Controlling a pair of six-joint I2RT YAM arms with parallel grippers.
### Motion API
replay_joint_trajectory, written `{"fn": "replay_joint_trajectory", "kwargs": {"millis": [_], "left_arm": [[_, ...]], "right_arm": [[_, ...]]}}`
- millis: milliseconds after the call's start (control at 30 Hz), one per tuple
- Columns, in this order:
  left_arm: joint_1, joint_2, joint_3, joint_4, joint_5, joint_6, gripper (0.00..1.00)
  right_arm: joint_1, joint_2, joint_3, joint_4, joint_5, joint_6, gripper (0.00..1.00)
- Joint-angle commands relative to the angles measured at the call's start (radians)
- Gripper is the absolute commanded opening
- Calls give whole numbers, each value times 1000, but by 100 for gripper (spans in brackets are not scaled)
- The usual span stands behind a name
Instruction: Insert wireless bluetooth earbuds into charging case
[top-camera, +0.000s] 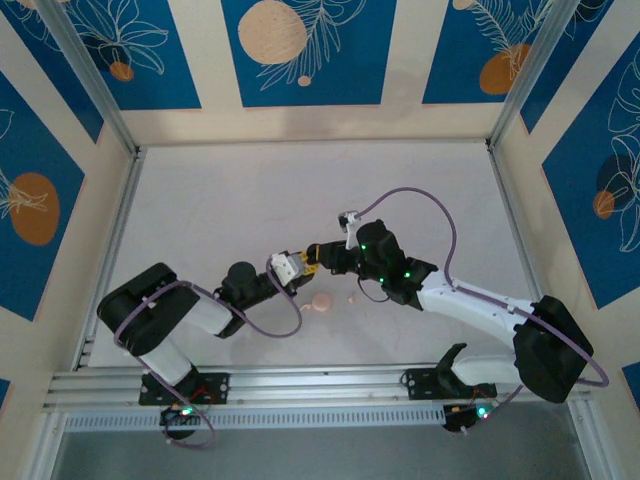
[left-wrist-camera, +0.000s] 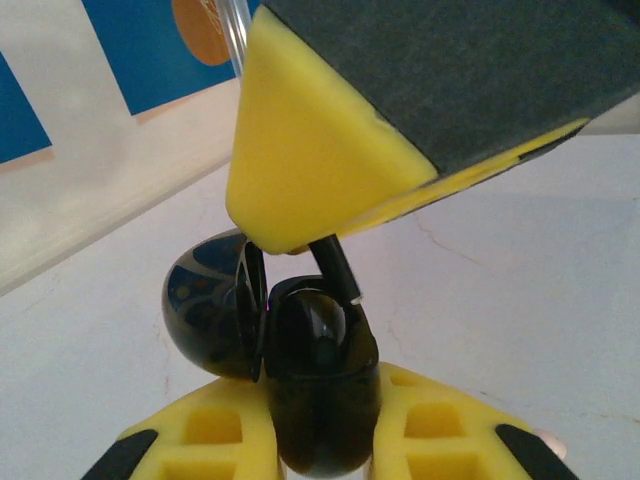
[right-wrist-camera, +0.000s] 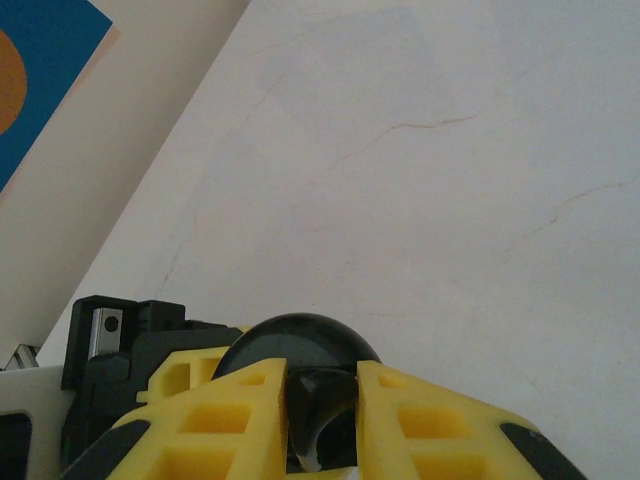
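Left wrist view, near to far: left gripper (left-wrist-camera: 322, 432) was clenched on the black charging case (left-wrist-camera: 318, 350), its lid (left-wrist-camera: 205, 310) swung open toward 9 o'clock. The black earbud (left-wrist-camera: 336, 268) stood at 12 o'clock of the case body, its long axis running 11-to-5 and its lower end at the open mouth. Whether it was seated, could not tell. The right gripper (right-wrist-camera: 322, 402) clamped the bud, so the right arm was the nearer one. Judged: push along that axis. Top view: a pale pink case (top-camera: 320, 302) lay at 5 o'clock of the grippers. No legible writing.
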Motion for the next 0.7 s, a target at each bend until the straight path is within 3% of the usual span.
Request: {"fn": "replay_joint_trajectory", "kwargs": {"millis": [0,433,667], "left_arm": [[-12,-28,31,42,-14,-23,9],[-13,-24,35,41,2,-30,9],[-14,-24,39,42,28,-132,9]], "right_arm": [[18,6,9,-6,35,-28,21],[29,-10,42,-5,83,-72,21],[16,-17,49,54,102,-124,21]]}}
